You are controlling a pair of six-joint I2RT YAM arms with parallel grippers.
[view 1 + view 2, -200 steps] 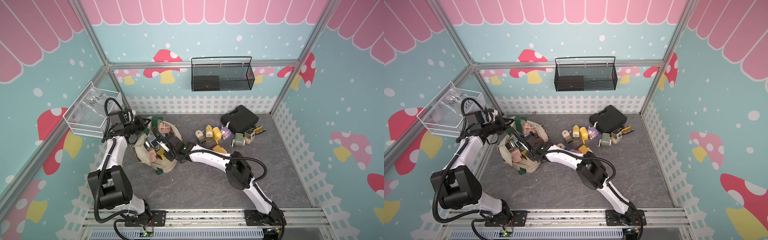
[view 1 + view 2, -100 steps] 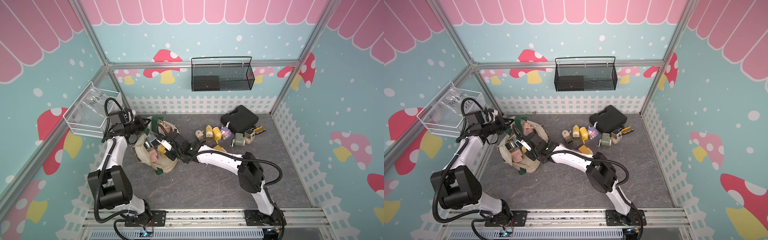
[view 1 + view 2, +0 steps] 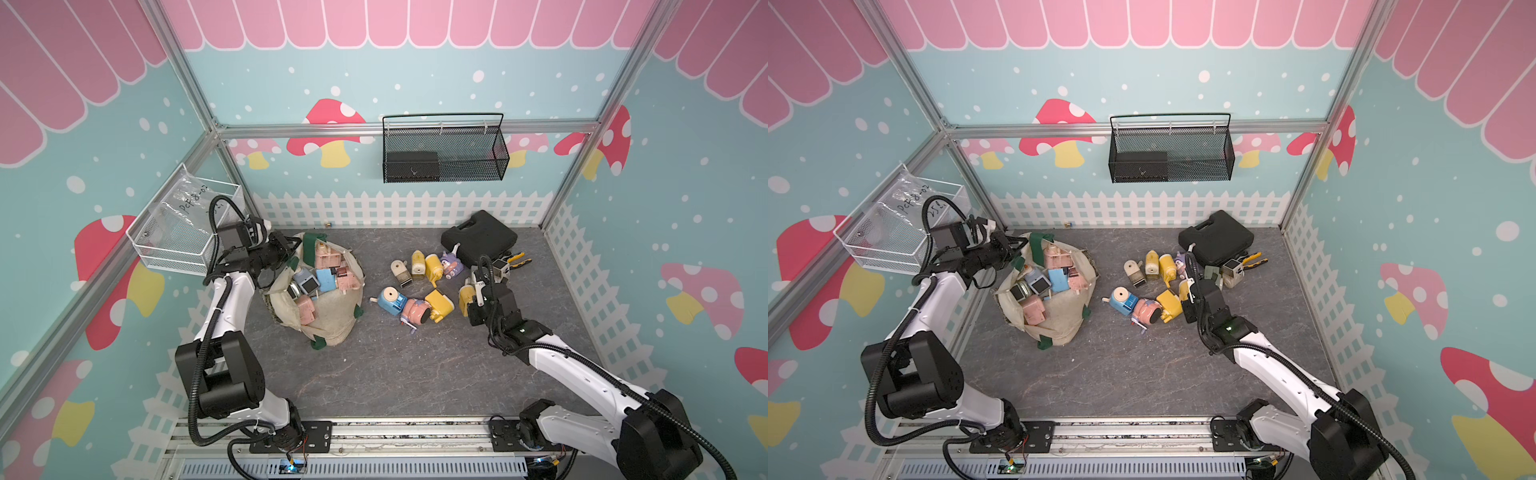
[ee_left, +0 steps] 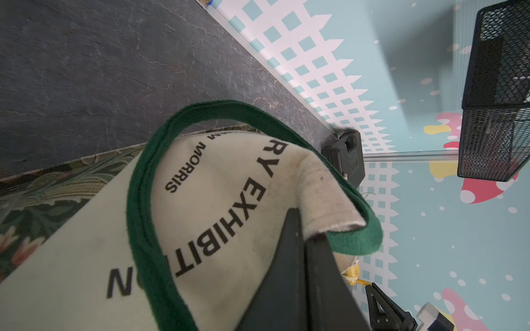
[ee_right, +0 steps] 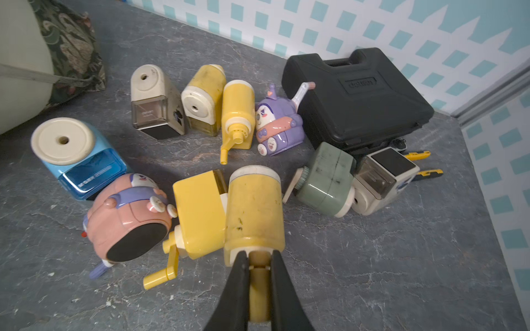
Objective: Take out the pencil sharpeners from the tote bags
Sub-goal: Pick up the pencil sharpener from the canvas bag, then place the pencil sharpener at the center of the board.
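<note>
Pinching a yellow sharpener (image 5: 253, 212) by its crank, right fingers (image 5: 238, 286) are closed; left fingers (image 4: 289, 258) clamp the tote bag (image 4: 215, 200) rim.

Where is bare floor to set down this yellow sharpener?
Widest: the grey floor in front, between tote bag and right arm. Also the back strip between bag and black case. Crowded: sharpeners packed beside the case.

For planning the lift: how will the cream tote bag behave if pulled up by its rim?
Probably floppy: the tote bag sags in folds. Likely heavy, as several pencil sharpeners lie inside. Some may spill through its wide mouth.
</note>
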